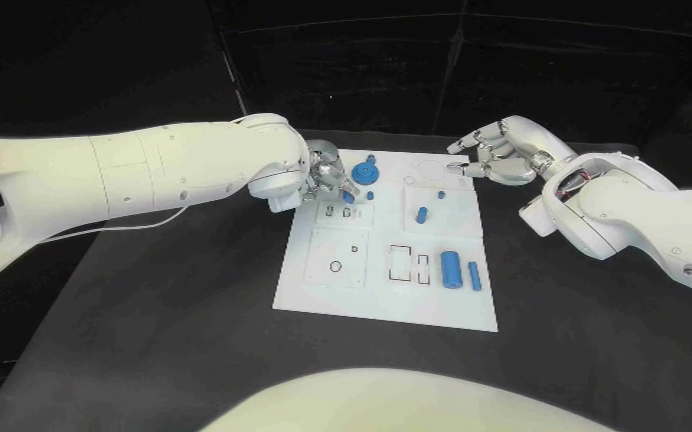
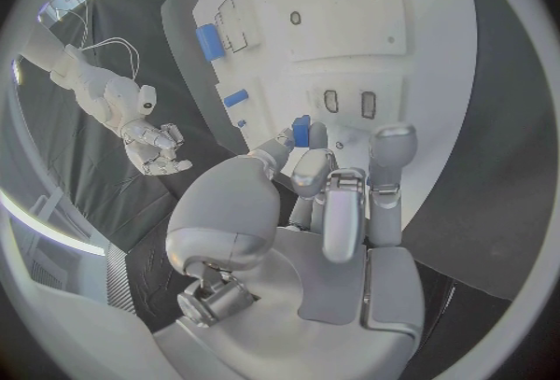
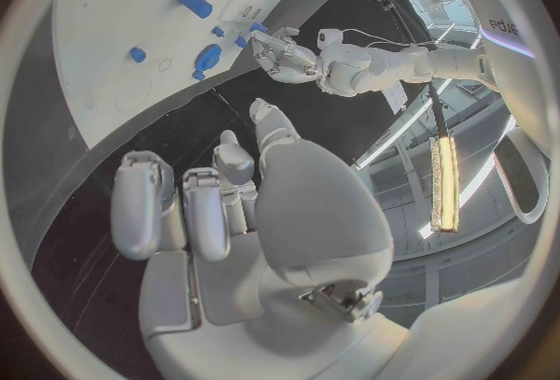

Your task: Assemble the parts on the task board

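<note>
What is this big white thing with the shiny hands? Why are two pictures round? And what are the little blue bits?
It is a robot with two white arms and silver hands, sitting at a black table. The square picture comes from a camera on its head, looking down. The round pictures come from cameras on its wrists, just behind each hand. On the table lies a white task board with small blue parts to fit into it. The left hand is over the board's far end and pinches a small blue part in its fingertips. The right hand hovers by the board's far corner, fingers curled, holding nothing.
</note>
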Controlling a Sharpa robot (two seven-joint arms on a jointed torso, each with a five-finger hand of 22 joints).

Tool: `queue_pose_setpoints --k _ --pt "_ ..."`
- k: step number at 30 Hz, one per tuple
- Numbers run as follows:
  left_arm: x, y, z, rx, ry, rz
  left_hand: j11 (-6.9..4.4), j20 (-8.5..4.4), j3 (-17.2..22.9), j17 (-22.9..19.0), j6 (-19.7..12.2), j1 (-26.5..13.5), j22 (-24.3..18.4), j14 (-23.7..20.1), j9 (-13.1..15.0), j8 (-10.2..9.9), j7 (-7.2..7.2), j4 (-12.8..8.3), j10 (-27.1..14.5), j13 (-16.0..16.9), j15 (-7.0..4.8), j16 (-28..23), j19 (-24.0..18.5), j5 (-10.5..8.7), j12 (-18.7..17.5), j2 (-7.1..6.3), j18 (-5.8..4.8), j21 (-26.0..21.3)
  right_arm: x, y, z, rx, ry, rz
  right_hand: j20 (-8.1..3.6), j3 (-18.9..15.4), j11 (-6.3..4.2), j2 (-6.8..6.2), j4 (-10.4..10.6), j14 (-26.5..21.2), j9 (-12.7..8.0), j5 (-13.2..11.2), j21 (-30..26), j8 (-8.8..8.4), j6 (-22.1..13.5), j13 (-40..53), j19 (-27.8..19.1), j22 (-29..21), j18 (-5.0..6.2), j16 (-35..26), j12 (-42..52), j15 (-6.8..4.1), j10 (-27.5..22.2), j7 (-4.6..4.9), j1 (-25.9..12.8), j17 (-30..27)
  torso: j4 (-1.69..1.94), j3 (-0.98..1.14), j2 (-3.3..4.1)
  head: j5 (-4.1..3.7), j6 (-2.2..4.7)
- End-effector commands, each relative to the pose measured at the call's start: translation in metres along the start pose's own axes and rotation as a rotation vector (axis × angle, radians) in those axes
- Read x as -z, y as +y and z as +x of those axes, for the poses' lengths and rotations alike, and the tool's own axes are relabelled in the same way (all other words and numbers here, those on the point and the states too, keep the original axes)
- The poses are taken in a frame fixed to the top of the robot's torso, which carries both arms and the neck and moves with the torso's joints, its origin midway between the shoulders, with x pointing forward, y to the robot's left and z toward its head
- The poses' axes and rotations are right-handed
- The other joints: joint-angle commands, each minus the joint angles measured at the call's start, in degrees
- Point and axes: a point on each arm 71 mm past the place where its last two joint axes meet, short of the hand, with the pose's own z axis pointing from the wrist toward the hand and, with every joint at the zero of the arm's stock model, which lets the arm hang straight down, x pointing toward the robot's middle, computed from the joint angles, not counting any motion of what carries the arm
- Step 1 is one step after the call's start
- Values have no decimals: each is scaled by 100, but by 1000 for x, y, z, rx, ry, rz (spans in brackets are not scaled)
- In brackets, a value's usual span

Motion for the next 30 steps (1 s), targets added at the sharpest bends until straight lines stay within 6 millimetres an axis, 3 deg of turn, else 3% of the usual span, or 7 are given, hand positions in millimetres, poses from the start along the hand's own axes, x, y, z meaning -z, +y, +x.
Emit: queue_pose_setpoints --k 1,30 --pt "0 -2 -3 -29 -73 12 -13 2 1039 1015 -5 18 13 491 18 40 -36 -849 38 -7 -15 19 55 20 -39 -115 -33 29 0 0 -1 -1 -4 -3 3 -15 -3 24 0 454 -5 21 -33 23 -11 -7 -28 -2 105 -24 -34 -31 -23 -15 54 1026 -2 0 -1 5 -6" --pt "-8 4 18 -123 -26 -22 -17 0 1199 1009 0 19 27 490 53 56 -40 -790 47 -16 -17 17 59 19 -51 -207 -34 33 -1 0 -2 -1 -2 -3 1 -20 -3 41 19 454 -6 25 -35 26 -12 -22 -26 -3 104 -27 -47 -32 -25 -14 32 1023 -2 5 3 17 -56"
